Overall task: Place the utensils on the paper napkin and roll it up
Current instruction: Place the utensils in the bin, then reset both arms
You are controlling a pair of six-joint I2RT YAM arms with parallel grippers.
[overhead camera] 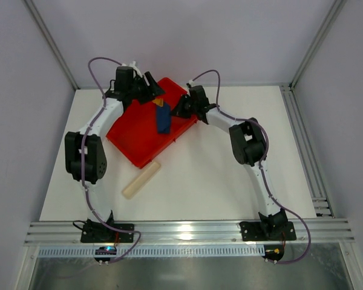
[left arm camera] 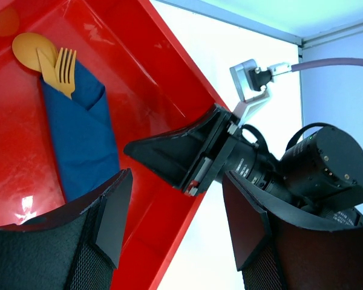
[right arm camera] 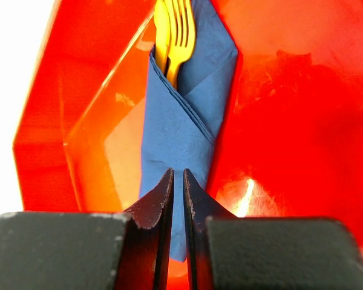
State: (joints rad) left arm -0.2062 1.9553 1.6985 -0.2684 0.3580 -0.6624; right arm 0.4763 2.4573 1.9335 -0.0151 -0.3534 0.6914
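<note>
Hovering at the red tray's (overhead camera: 130, 144) far left edge, my left gripper (overhead camera: 152, 86) gapes wide and empty. Toward the tray's right edge lies the paper napkin (left arm camera: 78, 133), rolled around the orange utensils (left arm camera: 54, 63). My right gripper (right arm camera: 176, 187) sits beside its right side, jaws nearly together, nothing visibly pinched. Little remains, I judge.

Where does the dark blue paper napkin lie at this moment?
In the top view, the dark blue paper napkin, wrapped around the orange plastic utensils, lies inside the red plastic tray, near its middle.
</note>
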